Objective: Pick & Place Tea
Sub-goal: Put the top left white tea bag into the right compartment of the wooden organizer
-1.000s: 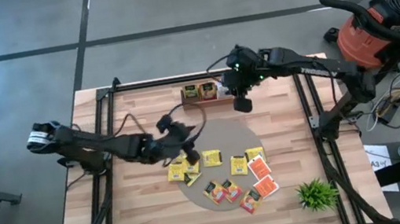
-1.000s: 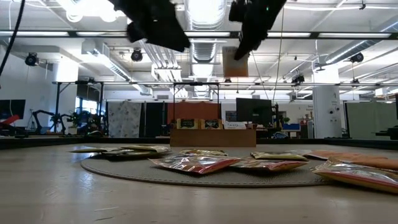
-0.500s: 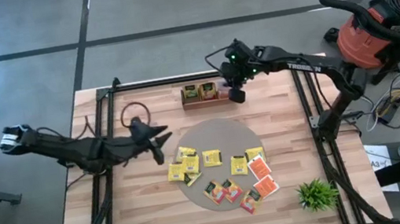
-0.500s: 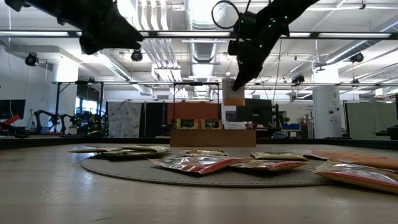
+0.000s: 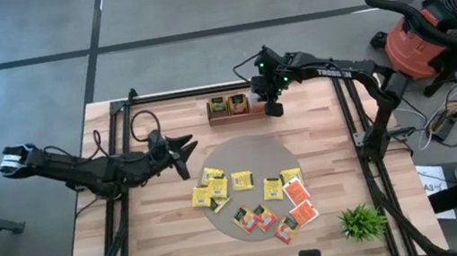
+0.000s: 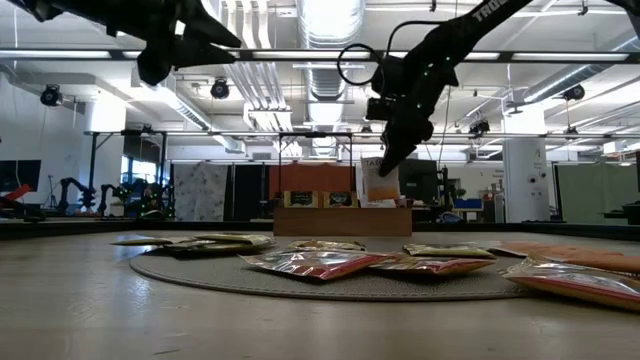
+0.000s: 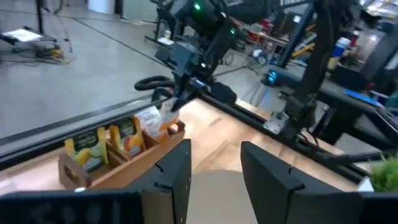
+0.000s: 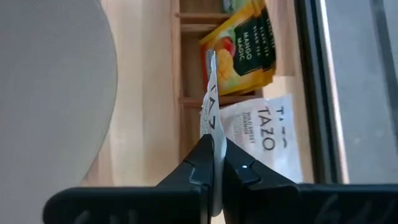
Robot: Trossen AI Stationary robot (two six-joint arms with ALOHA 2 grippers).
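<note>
The tea lies as several yellow [image 5: 242, 180] and orange-red [image 5: 297, 192] packets on a round grey mat [image 5: 246, 157]. A wooden divided tray [image 5: 225, 117] at the far edge holds upright packets, among them a yellow mango one [image 8: 239, 53] and a white one [image 8: 264, 134]. My right gripper [image 5: 272, 108] is over the tray's right end, shut on a white packet [image 6: 378, 185]. My left gripper [image 5: 184, 148] is open and level, left of the mat, with nothing between its fingers [image 7: 171, 171]. My right gripper pinches the white packet's upper edge [image 8: 211, 121] between its two fingers. The fingers slant down from above. The packet hangs upright below them, its lower edge [image 6: 378, 203] about level with the tray's rim; whether it touches the tray I cannot tell.
A small green plant [image 5: 361, 222] stands at the near right corner. Black frame rails [image 5: 350, 119] run along the table's sides. A red shop vacuum [image 5: 431, 25] sits off the table's right. Bare wood [image 5: 163, 238] shows on the near left.
My left gripper has drawn back from over the yellow packets toward the table's left edge and turned level. My right gripper has gone toward the far edge and down with the white packet, which now hangs just over the tray's right end.
</note>
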